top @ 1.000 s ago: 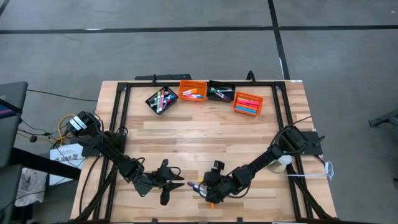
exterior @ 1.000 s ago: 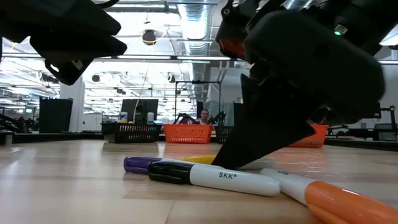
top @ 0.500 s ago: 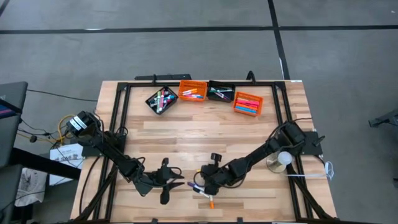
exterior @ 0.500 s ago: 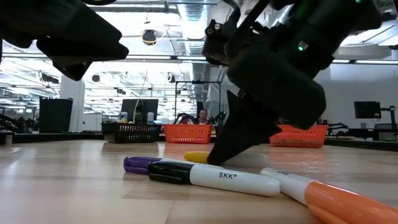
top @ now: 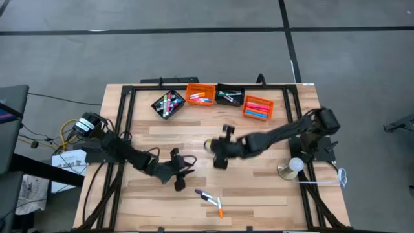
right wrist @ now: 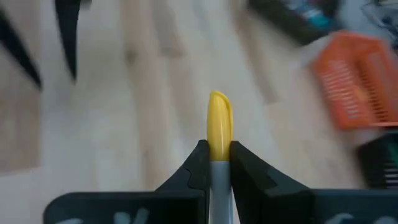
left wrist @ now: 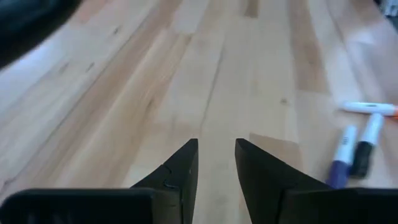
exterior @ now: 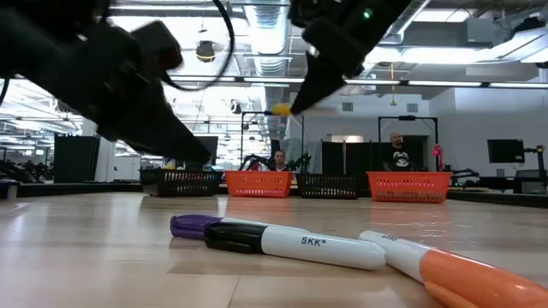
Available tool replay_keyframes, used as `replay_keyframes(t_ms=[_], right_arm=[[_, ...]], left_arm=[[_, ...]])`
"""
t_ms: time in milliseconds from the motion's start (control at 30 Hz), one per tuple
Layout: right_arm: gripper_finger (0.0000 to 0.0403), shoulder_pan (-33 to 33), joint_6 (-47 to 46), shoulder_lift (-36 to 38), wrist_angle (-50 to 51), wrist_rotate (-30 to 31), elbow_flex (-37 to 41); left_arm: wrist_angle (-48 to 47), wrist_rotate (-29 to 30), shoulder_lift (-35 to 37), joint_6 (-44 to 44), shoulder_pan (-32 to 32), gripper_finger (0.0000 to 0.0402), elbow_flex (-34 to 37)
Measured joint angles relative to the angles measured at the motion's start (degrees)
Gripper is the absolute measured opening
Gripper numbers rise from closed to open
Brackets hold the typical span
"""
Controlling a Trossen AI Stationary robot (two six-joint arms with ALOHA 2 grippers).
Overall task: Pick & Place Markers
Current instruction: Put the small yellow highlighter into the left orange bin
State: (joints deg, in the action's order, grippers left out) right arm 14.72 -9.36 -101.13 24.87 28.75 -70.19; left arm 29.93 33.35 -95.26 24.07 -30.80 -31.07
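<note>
Three markers lie near the table's near edge: a purple-capped one [exterior: 190, 225], a black-capped white one [exterior: 295, 244] and an orange-ended one [exterior: 454, 274], also seen from above [top: 210, 200]. My right gripper [top: 213, 149] hangs over the table's middle, shut on a yellow-capped marker [right wrist: 219, 121]. My left gripper [top: 181, 173] is to the left of the lying markers, low over bare wood, open with nothing between its fingers [left wrist: 216, 155]. More markers fill the bins at the far edge. My right gripper pinches the marker between its two fingers just behind the yellow cap [right wrist: 219, 138], where the pale body begins. The marker lies along the fingers, and its cap sticks out past the fingertips [exterior: 278, 109]. The fingers slant downward, and the marker is lifted clear of the table.
Along the far edge stand a black bin [top: 167, 103], an orange bin [top: 200, 94], a second black bin [top: 229, 96] and a second orange bin [top: 257, 107]. A white round thing on a base [top: 292, 167] sits at the right edge. People show in the room beyond [exterior: 396, 145].
My right gripper has taken hold of the yellow-capped marker beside the lying ones, lifted it clear, and carried it up and toward the far edge to the table's middle. My left gripper has moved toward the far edge. The three lying markers have stayed in place.
</note>
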Motion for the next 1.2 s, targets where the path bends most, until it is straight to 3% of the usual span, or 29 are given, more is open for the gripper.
replay_keyframes(t_ms=[167, 400, 600, 833, 1033, 1200], right_arm=[[0.0028, -6.76, 2.37, 7.75, 3.46, -0.31, 1.31], [0.0028, -18.26, 2.99, 14.74, 11.22, -1.38, 1.46], [0.0028, -27.69, 6.95, 15.63, 9.40, -9.58, 1.46], [0.0028, -36.65, 12.89, 15.47, -13.18, -29.01, 6.33], [0.0028, -42.20, 13.87, 8.10, -25.34, -38.25, 5.57], [0.0028, -45.17, 15.38, -3.32, -25.55, -43.09, -3.12]], left_arm=[[0.04, -6.58, 0.00, 0.97, 3.57, 0.0106, 0.65], [-0.17, -7.22, 0.31, -5.86, 3.87, 0.0106, 0.63], [-2.79, -9.19, 6.71, -11.49, 6.41, 0.0106, 0.59], [-7.04, -10.28, 16.61, -18.66, 9.68, 0.0106, 3.08], [-7.37, -12.50, 22.89, -22.19, 18.33, 0.0106, 8.92], [-6.95, -24.72, 24.42, -24.03, 28.60, 0.0106, 10.38]])
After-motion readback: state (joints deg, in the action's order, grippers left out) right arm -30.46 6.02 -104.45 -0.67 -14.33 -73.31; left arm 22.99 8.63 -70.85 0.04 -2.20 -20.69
